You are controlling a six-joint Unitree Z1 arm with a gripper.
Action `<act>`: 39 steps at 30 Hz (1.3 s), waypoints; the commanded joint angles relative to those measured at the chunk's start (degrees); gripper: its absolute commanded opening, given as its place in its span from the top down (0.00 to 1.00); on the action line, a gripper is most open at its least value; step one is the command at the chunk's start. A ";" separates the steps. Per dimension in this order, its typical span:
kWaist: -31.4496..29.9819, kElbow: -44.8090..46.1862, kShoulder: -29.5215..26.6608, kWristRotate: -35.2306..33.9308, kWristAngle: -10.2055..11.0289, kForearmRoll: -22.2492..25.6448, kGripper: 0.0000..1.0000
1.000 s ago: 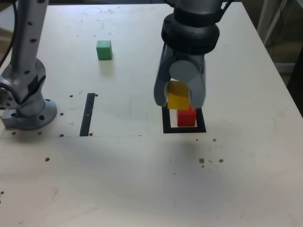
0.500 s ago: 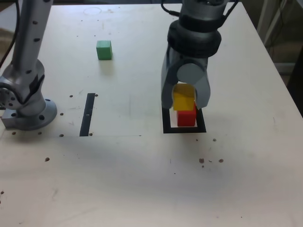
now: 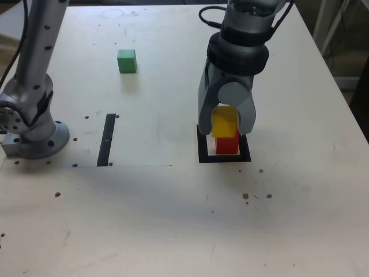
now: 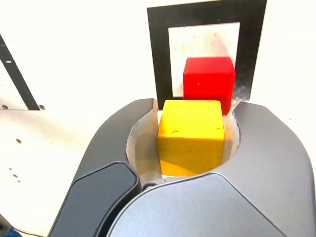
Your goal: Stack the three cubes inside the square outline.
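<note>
My gripper (image 3: 226, 128) is shut on the yellow cube (image 3: 225, 122), which hangs just above the red cube (image 3: 227, 145). I cannot tell whether the two cubes touch. The red cube stands inside the black square outline (image 3: 204, 156), towards the exterior view's right side of it. In the wrist view the yellow cube (image 4: 190, 136) sits between my gripper (image 4: 191, 123) jaws, with the red cube (image 4: 209, 81) and the square outline (image 4: 159, 54) beyond it. The green cube (image 3: 127, 60) lies alone at the back of the table, on the exterior view's left.
A thin black strip (image 3: 106, 139) lies on the table to the exterior view's left of the outline. The arm's grey base (image 3: 31, 124) is bolted at the left edge. Small dark specks (image 3: 253, 196) dot the tabletop in front of the outline.
The gripper has carried the yellow cube to the exterior view's right and down, from higher above the red cube to just over it.
</note>
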 commanded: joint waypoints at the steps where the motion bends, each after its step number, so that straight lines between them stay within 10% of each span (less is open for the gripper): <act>1: 0.56 0.79 0.41 0.44 -0.23 -0.74 0.87; 19: 1.92 1.55 0.89 2.42 -0.17 -2.06 0.67; 30: 1.96 1.55 0.82 2.25 0.54 -2.22 0.07; 39: 1.96 1.47 0.00 2.24 0.67 -2.10 0.01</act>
